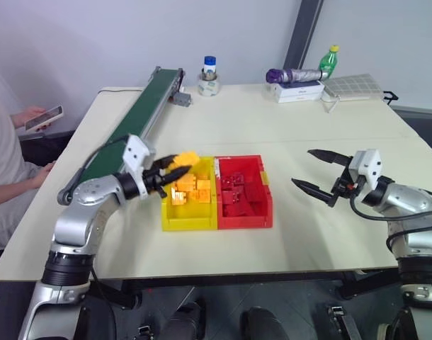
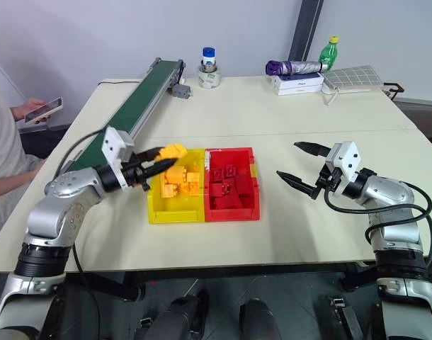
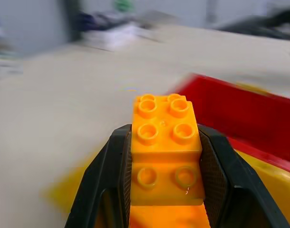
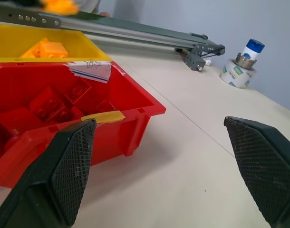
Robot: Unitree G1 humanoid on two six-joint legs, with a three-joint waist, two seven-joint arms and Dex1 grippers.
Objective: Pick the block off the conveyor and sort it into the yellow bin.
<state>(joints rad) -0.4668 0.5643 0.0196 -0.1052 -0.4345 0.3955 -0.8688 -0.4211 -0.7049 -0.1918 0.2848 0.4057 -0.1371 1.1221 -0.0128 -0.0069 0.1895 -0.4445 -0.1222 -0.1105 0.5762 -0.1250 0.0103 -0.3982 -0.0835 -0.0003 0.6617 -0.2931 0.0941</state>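
conveyor clear of bricks | yellow bin already holds bricks, red bin touching it | left gripper clamped on block, seemingly over bin's near-conveyor wall | right gripper spread, idle | risk: early release drops block outside, or overshoot lands it in red

The left arm reaches inward, its gripper level and pointing right, fingers clamped on the block. The right arm is bent inward, its gripper level, pointing left, fingers spread wide, holding nothing.
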